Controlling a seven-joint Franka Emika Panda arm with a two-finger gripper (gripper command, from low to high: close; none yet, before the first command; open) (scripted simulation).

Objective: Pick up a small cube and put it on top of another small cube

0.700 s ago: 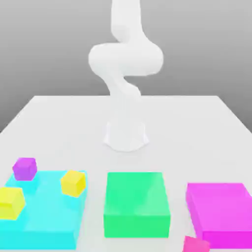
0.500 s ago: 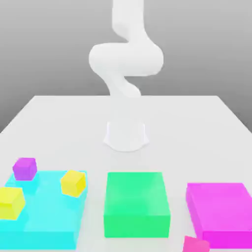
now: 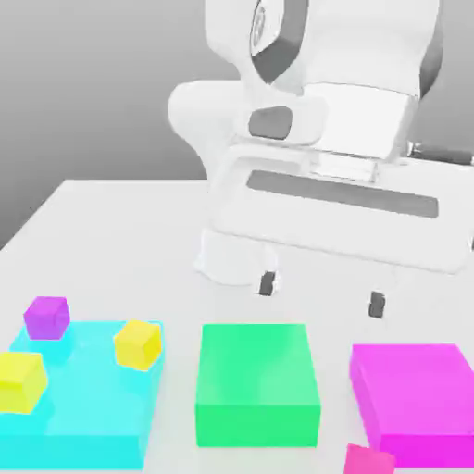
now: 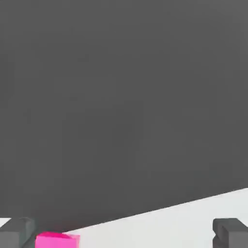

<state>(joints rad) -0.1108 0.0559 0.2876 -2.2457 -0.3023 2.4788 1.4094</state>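
Hovering wide open, the tool (image 3: 320,294) should descend squarely over the small hot-pink cube (image 3: 369,459) (near right corner), fingers straddling it.

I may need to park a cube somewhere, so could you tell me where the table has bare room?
The table is bare behind the blocks, on the exterior view's left of the arm's base. The green block has a bare top. The cyan block is crowded: two yellow cubes on it, the purple cube at its corner.

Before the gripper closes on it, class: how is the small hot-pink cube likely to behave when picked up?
The small hot-pink cube has flat faces, so it probably won't roll. It looks rigid. Being far narrower than the open gripper, it could shift if pinched off-centre.
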